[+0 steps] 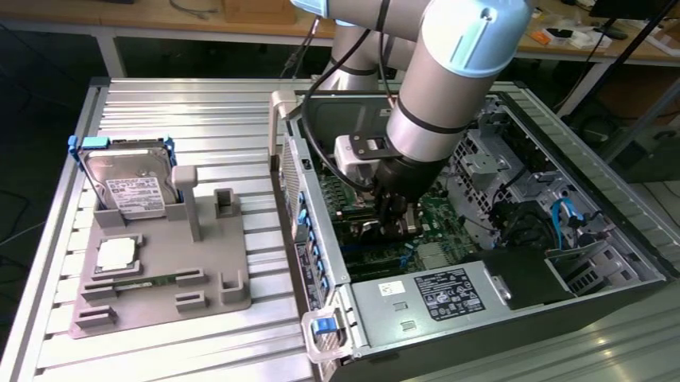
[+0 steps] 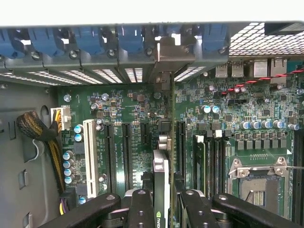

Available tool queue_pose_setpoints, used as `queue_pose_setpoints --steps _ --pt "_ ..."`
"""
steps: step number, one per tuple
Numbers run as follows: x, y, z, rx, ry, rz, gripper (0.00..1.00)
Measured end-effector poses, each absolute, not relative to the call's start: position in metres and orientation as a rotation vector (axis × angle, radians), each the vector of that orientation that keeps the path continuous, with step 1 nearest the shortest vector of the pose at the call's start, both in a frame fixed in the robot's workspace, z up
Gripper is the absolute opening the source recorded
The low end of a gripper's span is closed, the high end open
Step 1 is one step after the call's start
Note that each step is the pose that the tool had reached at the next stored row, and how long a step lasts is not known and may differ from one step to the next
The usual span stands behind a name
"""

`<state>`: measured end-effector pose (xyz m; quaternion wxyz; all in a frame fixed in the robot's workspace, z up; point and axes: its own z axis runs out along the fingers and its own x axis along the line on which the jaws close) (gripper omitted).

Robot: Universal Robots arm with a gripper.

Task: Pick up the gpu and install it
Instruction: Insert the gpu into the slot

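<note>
Gripper is down inside the open case, and I see its two black fingers closed narrowly on the gpu, one on each face. The card stands on edge over the green motherboard, between the long black slots and just beside them. Its silver bracket meets the far wall under the row of blue latches. I cannot tell whether the card's lower edge sits in a slot. The CPU socket lies well apart from it. At the exterior view's left, outside the case, a drive leans in a grey stand.
</note>
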<state>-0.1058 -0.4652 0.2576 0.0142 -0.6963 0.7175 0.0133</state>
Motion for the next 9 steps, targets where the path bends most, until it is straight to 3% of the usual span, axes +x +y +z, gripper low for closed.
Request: queue_pose_setpoints --steps 9 --pt "-0.1058 -0.4652 0.2575 -2.168 2.233 0.042 0.27"
